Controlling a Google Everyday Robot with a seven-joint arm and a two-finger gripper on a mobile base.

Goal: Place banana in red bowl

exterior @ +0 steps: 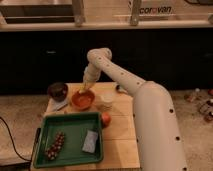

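Observation:
The red bowl stands on the wooden table, right of the dark bowl. My gripper hangs from the white arm, right over the bowl's far rim. It is shut on the banana, which shows as a small pale yellow piece at the gripper's tip, just above the bowl's inside. Most of the banana is hidden by the gripper.
A dark brown bowl stands at the left and a white cup right of the red bowl. A round orange-red fruit lies by the green tray, which holds grapes and a sponge. My arm crosses the table's right side.

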